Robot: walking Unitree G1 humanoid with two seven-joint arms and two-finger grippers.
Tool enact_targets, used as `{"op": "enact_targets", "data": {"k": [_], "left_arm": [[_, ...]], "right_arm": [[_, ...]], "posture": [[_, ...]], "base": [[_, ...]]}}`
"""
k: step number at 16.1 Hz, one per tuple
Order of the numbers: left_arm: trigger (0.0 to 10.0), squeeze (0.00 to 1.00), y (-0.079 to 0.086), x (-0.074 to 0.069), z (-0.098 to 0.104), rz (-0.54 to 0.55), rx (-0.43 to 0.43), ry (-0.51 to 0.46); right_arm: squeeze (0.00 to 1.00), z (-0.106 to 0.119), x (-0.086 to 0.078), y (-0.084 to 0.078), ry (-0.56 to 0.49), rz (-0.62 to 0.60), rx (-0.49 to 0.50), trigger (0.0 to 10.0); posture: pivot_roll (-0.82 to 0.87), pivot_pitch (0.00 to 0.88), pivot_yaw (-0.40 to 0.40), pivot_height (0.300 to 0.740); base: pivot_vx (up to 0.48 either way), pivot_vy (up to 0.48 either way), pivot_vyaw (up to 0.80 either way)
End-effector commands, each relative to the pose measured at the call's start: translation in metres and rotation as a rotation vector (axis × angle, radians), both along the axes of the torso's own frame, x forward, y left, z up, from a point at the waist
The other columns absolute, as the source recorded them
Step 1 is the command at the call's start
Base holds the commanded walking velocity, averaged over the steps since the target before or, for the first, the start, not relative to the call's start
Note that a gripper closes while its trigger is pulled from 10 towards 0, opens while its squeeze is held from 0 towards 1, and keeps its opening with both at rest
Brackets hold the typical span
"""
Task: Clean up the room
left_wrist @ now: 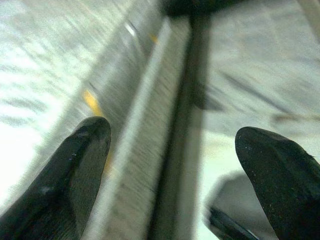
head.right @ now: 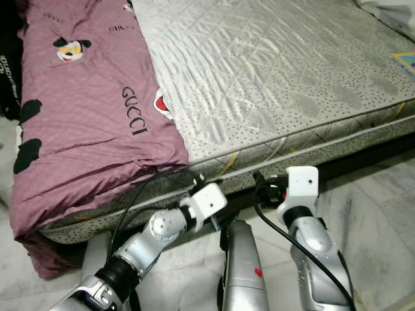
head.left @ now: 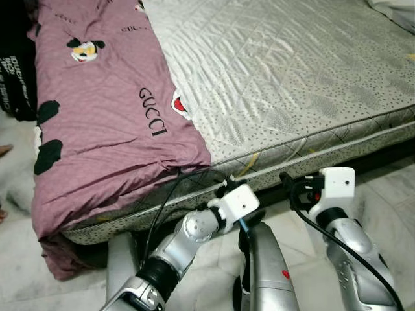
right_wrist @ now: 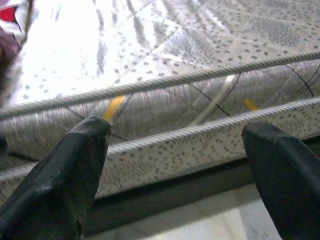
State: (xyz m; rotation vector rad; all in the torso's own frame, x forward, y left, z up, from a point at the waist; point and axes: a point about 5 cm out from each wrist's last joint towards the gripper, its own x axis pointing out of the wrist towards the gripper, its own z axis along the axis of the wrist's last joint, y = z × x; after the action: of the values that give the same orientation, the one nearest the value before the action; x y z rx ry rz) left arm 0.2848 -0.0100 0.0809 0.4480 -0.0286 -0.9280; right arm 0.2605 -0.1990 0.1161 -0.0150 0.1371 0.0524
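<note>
Pink blanket [head.left: 104,123] on left of grey mattress [head.left: 285,78], left gripper [left_wrist: 175,165] and right gripper [right_wrist: 175,165] near its edge — both spread wide, grasping nothing.

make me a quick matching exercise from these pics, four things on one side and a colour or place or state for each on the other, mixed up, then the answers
Things:
1. pink sheet
2. mattress
3. left tool
4. floor

Descriptions:
A. pale marble tiles
B. open, fingers spread wide, at the mattress edge
C. grey quilted surface, bare where the cover is pulled back
D. printed with lettering and cartoon figures, covering the robot's left part of the bed

Pairs: 1-D, 2-C, 3-B, 4-A
</note>
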Motion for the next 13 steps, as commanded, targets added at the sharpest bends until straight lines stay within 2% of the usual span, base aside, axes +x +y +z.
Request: {"op": "enact_targets", "data": {"k": [1, 2, 3, 4, 5, 6, 7, 9, 10, 12, 13], "left_arm": [[10.0, 0.00, -0.001, 0.004, 0.013, 0.008, -0.027, -0.072], [10.0, 0.00, 0.001, 0.016, 0.034, 0.071, -0.100, -0.148], [10.0, 0.00, 0.003, 0.019, 0.039, 0.085, -0.116, -0.167], [10.0, 0.00, 0.011, 0.030, 0.055, 0.162, -0.145, -0.243], [10.0, 0.00, 0.028, 0.045, 0.070, 0.308, -0.212, -0.267], [10.0, 0.00, 0.044, 0.056, 0.073, 0.422, -0.245, -0.250], [10.0, 0.00, 0.067, 0.066, 0.062, 0.523, -0.228, -0.180], [10.0, 0.00, 0.091, 0.074, 0.051, 0.610, -0.188, -0.145], [10.0, 0.00, 0.121, 0.079, 0.037, 0.745, -0.161, -0.065], [10.0, 0.00, 0.146, 0.079, 0.013, 0.872, -0.064, 0.074], [10.0, 0.00, 0.151, 0.067, -0.017, 0.841, 0.023, 0.249]], "right_arm": [[0.00, -0.004, 0.000, 0.003, 0.008, 0.006, -0.007, 10.0], [0.00, -0.004, 0.003, 0.005, 0.000, 0.005, -0.004, 10.0], [0.00, -0.004, 0.004, 0.006, -0.004, 0.003, -0.004, 10.0], [0.00, -0.004, 0.005, 0.007, -0.010, 0.001, 0.000, 10.0], [0.00, -0.003, 0.005, 0.007, -0.016, -0.001, 0.001, 10.0], [0.00, -0.004, 0.005, 0.006, -0.018, -0.006, 0.003, 10.0], [0.00, -0.004, 0.003, 0.005, -0.014, -0.013, 0.001, 10.0], [0.00, -0.005, 0.001, 0.005, -0.011, -0.018, 0.001, 10.0], [0.00, -0.005, -0.003, 0.002, -0.005, -0.022, -0.004, 10.0], [0.00, -0.006, -0.006, -0.002, 0.003, -0.030, -0.011, 10.0], [0.00, -0.006, -0.009, -0.005, 0.012, -0.031, -0.018, 10.0]], "posture": [[-0.09, 0.076, -0.010, 0.498], [-0.09, 0.067, -0.007, 0.498], [-0.09, 0.066, -0.005, 0.498], [-0.09, 0.065, -0.002, 0.498], [-0.09, 0.066, 0.002, 0.498], [-0.09, 0.070, 0.003, 0.498], [-0.10, 0.077, 0.002, 0.498], [-0.12, 0.088, 0.002, 0.498], [-0.13, 0.094, 0.000, 0.498], [-0.14, 0.104, -0.004, 0.498], [-0.15, 0.116, -0.011, 0.498]], "base": [[0.000, 0.000, 0.00], [0.000, 0.000, 0.00], [0.000, 0.000, 0.00], [0.000, 0.000, 0.00], [0.000, 0.000, 0.00], [0.000, 0.000, 0.00], [0.000, 0.000, 0.00], [0.000, 0.000, 0.00], [0.000, 0.000, 0.00], [0.000, 0.000, 0.00], [0.000, 0.000, 0.00]]}}
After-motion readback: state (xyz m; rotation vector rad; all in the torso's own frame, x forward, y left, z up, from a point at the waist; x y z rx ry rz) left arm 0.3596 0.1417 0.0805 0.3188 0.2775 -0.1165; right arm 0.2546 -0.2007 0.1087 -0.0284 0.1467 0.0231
